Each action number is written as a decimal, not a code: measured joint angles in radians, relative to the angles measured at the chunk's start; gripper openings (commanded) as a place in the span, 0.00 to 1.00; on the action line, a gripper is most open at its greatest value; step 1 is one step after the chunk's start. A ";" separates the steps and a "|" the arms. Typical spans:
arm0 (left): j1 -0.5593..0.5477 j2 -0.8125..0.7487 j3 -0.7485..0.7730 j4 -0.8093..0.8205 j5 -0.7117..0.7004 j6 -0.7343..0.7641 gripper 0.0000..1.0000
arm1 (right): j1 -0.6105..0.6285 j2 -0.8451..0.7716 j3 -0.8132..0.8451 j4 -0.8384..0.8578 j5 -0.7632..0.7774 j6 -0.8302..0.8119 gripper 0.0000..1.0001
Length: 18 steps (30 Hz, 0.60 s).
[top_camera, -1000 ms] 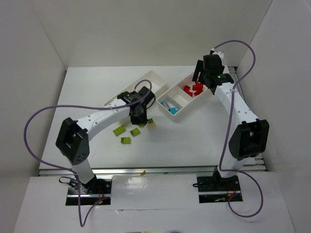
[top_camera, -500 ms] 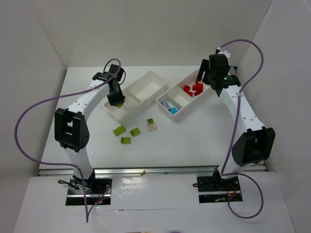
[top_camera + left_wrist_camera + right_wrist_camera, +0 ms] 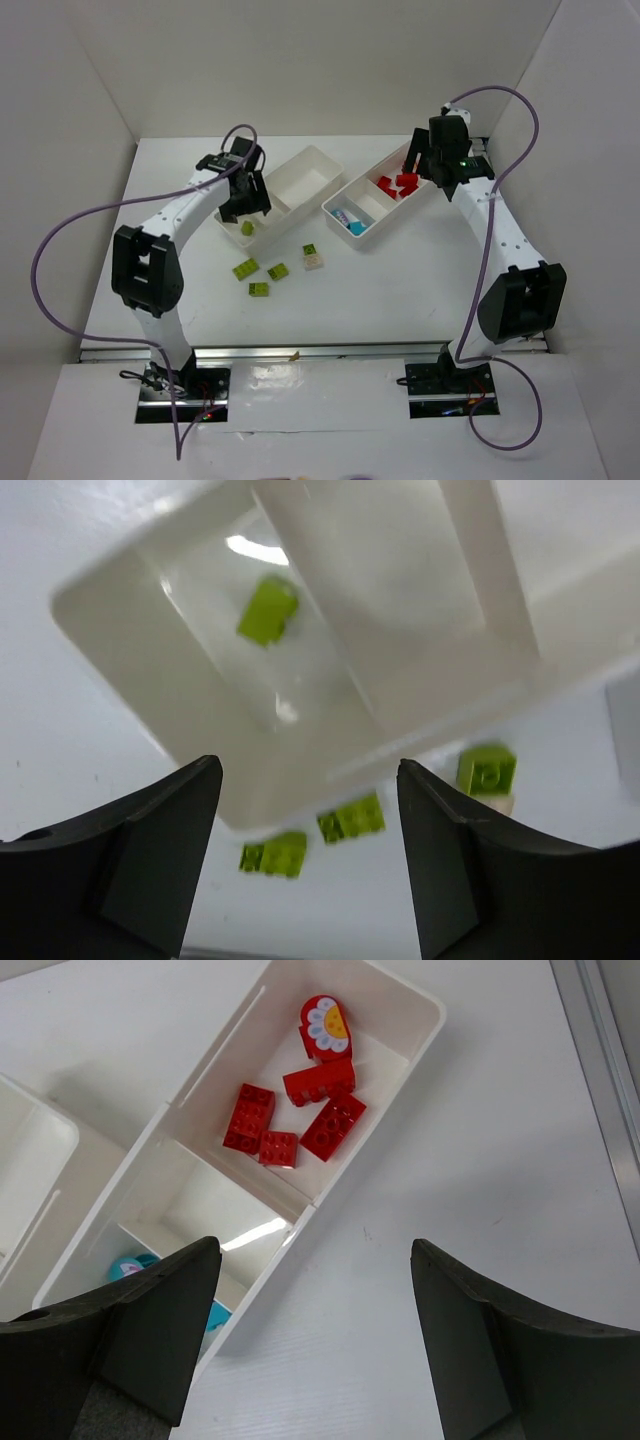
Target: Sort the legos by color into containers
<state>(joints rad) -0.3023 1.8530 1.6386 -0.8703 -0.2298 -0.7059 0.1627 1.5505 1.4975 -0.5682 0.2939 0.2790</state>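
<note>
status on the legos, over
Left pincer, right pincer open, empty. Green lego in left tray; four greens, one beige on table. Reds, cyan in right tray. Nothing blocking.

Smooth glossy white plastic on right tray (image 3: 420, 1005) and left tray (image 3: 120, 680), glare spots on floors. Hard shiny plastic on red bricks (image 3: 328, 1125) and green brick (image 3: 268, 610). Matt white table (image 3: 480, 1290). Matt black plastic gripper fingers (image 3: 130, 1340). Dull grey metal edge rail (image 3: 592, 1070). Smooth purple cable (image 3: 490, 88).
</note>
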 measured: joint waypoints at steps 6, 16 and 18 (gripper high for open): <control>-0.191 -0.272 -0.258 0.013 -0.007 -0.009 0.85 | 0.000 0.000 -0.009 -0.002 -0.002 0.000 0.84; -0.323 -0.381 -0.606 0.066 -0.034 -0.061 0.99 | 0.017 -0.001 -0.025 -0.002 -0.013 0.000 0.84; -0.316 -0.373 -0.634 0.095 -0.047 -0.063 0.97 | 0.018 -0.002 -0.033 -0.002 -0.013 0.000 0.84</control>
<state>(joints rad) -0.6186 1.4796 1.0046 -0.7753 -0.2768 -0.7692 0.1810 1.5490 1.4643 -0.5697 0.2813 0.2790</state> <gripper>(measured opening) 0.986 0.838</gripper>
